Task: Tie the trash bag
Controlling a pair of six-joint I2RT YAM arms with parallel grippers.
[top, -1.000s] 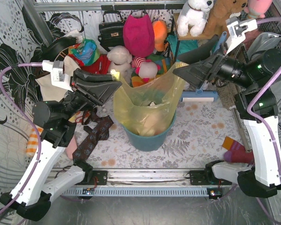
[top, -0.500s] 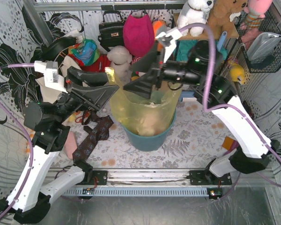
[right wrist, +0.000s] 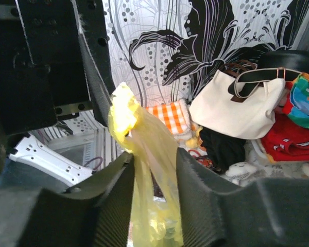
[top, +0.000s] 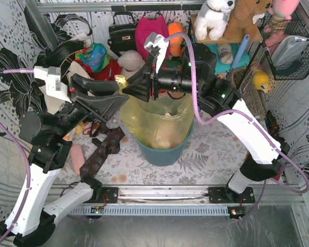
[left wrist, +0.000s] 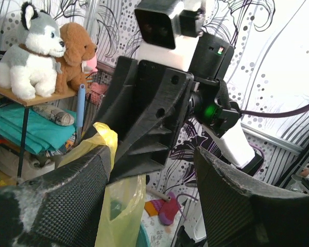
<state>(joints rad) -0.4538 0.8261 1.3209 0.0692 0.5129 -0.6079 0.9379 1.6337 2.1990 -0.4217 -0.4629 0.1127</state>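
Evidently leaves the trash bag untied in the teal bin, left gripper wide apart and empty, right gripper closing around one corner of it (pinched or not, cannot tell).

From above, the right end effector and the left end effector cover the corner of the trash bag where they meet, and draped plastic hides the rim of the teal bin. In the right wrist view the bag's yellow strip runs off the bottom edge between the fingers; whether they press it cannot be told.
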